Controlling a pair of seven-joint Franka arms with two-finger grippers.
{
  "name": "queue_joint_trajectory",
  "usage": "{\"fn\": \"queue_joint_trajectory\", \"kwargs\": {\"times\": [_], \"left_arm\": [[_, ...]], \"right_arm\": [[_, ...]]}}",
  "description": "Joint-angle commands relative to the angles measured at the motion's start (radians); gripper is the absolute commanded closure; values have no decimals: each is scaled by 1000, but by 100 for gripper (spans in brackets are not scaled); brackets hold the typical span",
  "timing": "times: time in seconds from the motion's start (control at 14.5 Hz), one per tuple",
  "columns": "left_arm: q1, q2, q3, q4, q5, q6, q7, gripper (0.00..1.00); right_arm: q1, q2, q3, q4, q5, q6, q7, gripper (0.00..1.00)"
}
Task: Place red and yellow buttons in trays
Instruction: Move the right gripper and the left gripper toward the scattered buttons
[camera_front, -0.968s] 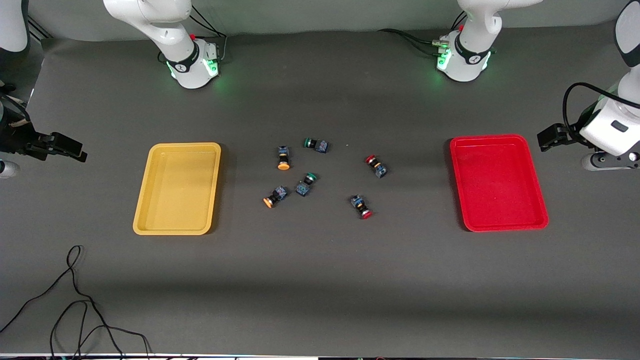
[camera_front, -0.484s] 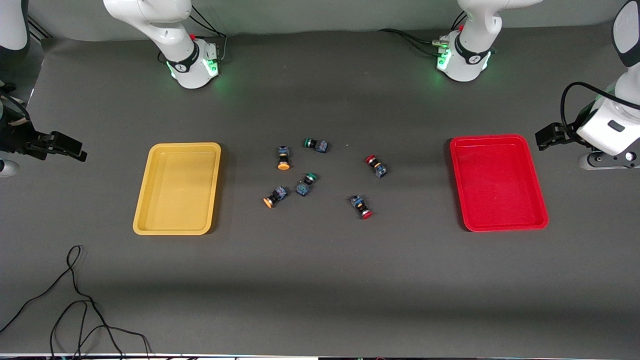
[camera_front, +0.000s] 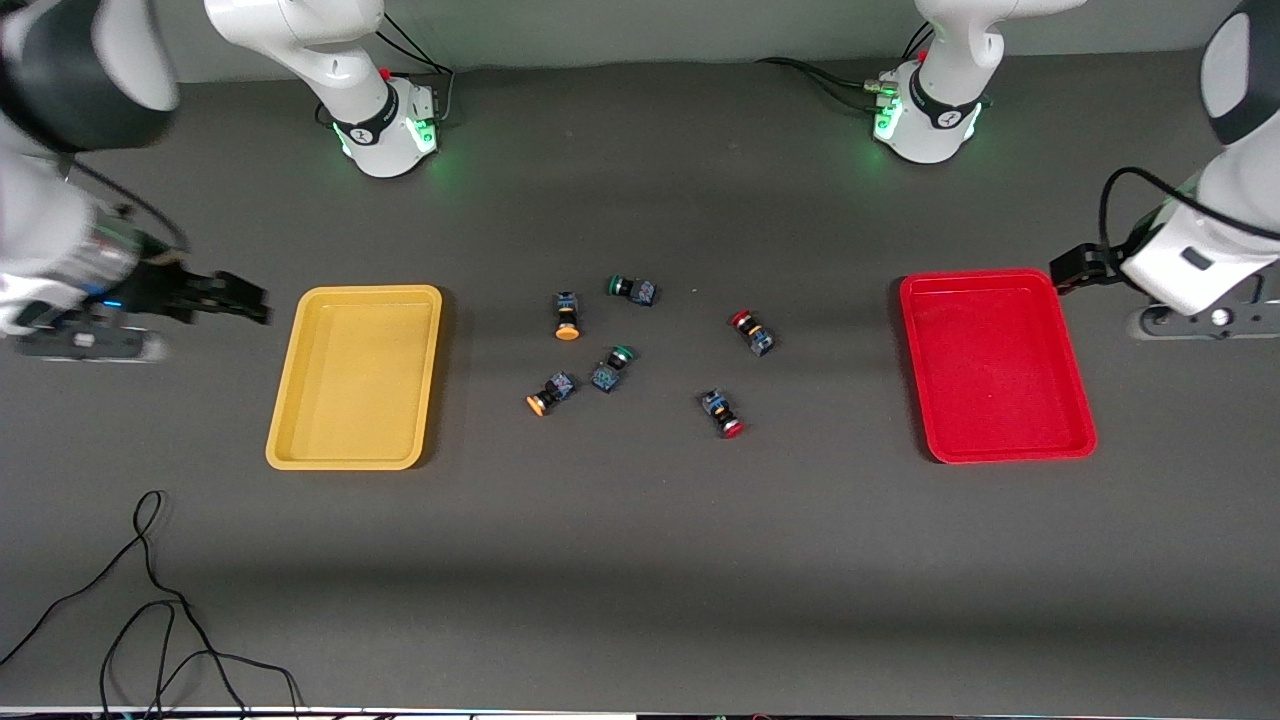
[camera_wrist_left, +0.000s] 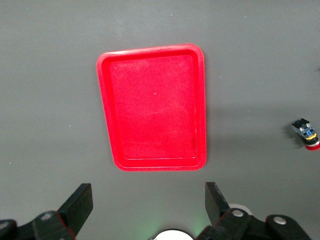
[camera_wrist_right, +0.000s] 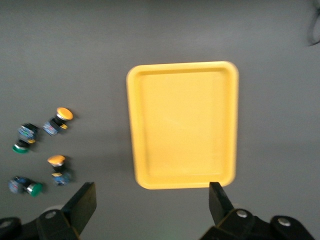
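Both arms hang in the air at the table's ends. The right gripper (camera_front: 240, 300) is over bare table just beside the yellow tray (camera_front: 290, 400), fingers spread wide; the left gripper (camera_front: 1065, 270) is over the rim of the red tray (camera_front: 1085, 420), also wide. Both hold nothing.

Six switches lie between the trays, none in a tray: two yellow buttons (camera_front: 567, 316) (camera_front: 549, 393) toward the yellow tray, two red buttons (camera_front: 750, 331) (camera_front: 722, 413) toward the red tray, and two green-capped switches (camera_front: 632, 289) (camera_front: 610, 368).
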Motion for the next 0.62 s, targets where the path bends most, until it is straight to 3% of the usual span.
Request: {"fn": "queue_joint_trajectory", "kwargs": {"times": [0.0,0.21,0.35,0.55], "left_arm": [[-67,43,5,20,-5,-19,-82,0],[-147,145,3,14,-13,33,-145,0],[-165,221,2,0,-117,129,-186,0],[-252,339,0,-3,-151,272,-370,0]], "right_arm": [[168,-37,-5,-153,11,151,219,0],[352,13,-5,-176,11,257,472,0],[460,40,-5,-175,11,290,604,0],[523,44,-7,-181,11,301,679,0]]}}
